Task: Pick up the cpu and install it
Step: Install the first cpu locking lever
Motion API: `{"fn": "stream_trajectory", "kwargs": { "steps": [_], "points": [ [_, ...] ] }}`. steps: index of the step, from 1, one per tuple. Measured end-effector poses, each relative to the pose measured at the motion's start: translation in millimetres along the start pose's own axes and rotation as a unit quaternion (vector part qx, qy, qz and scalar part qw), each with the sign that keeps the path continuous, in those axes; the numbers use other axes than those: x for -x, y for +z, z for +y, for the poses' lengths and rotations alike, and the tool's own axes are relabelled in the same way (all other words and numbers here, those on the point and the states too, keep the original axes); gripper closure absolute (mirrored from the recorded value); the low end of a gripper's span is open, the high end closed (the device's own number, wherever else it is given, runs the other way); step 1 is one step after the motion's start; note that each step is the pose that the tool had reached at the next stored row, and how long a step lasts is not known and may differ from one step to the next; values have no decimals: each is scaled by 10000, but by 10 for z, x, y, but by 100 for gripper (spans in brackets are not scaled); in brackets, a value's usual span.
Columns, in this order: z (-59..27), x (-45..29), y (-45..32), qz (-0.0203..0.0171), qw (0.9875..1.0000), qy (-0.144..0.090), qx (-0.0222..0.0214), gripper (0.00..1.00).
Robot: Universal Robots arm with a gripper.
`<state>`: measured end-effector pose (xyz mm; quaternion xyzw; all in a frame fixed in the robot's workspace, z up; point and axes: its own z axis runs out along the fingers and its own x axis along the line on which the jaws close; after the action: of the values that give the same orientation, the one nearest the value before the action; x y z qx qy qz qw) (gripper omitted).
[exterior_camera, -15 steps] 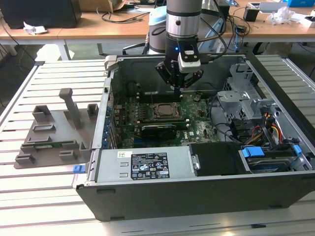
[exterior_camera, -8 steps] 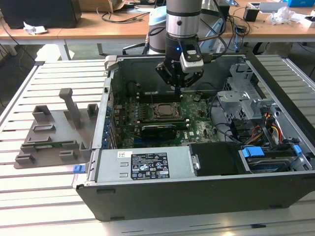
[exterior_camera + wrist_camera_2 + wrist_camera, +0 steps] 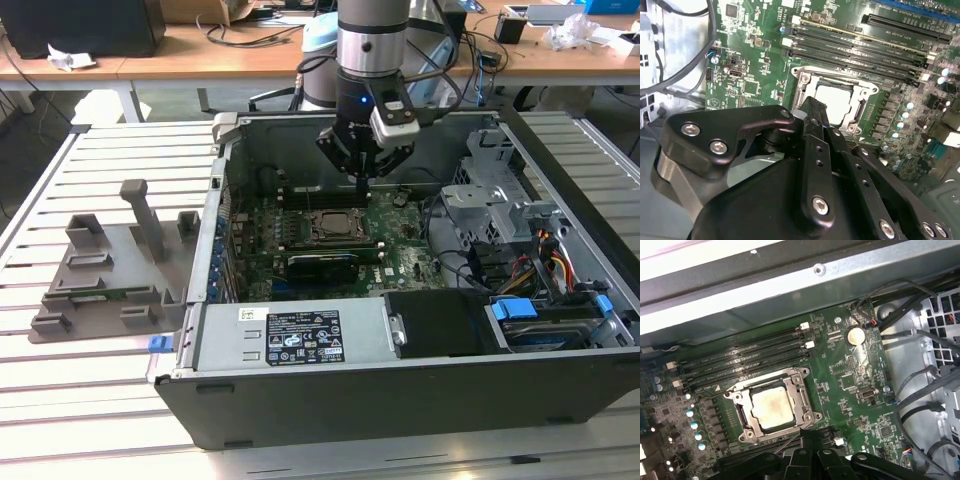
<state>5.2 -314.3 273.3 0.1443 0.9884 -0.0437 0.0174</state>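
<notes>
Nearest in the exterior view: black wall of case (image 3: 400, 410), with power supply (image 3: 290, 335) lying flat just behind that edge.

Next in: green board (image 3: 405, 262) on the case floor. Hemmed by drive cage (image 3: 490, 200) and cables (image 3: 545, 255) toward the exterior view's right, and by the case side toward the left. Open above.

Cpu (image 3: 335, 225) near the board's middle, seated flat inside socket frame (image 3: 804, 396). Silvery top facing up with a faint brownish smudge in the first wrist view. All four edges ringed by the frame, none tilted or proud as far as can be told.

Memory slots (image 3: 745, 357) just beyond the frame's far edge, parallel to it, with a narrow strip of bare board between.

Gripper (image 3: 365, 178) hanging above the board over the socket's end toward the exterior view's right, apart from the cpu. Fingers (image 3: 812, 117) pressed together, pinching nothing. Free room all round the tip; nearest obstacle the case's far wall behind it.

Outside the case, toward the exterior view's left: grey fixture tray (image 3: 110, 265) on slatted table (image 3: 100, 400), well apart from the arm.

Farthest: wooden desk (image 3: 200, 55).
</notes>
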Motion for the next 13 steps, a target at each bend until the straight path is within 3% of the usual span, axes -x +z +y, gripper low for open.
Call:
{"fn": "stream_trajectory", "kwargs": {
  "steps": [8,13],
  "points": [
    [0,0,0,-27,9995,-329,15,89],
    [0,0,0,-47,9983,-575,27,89]
  ]
}}
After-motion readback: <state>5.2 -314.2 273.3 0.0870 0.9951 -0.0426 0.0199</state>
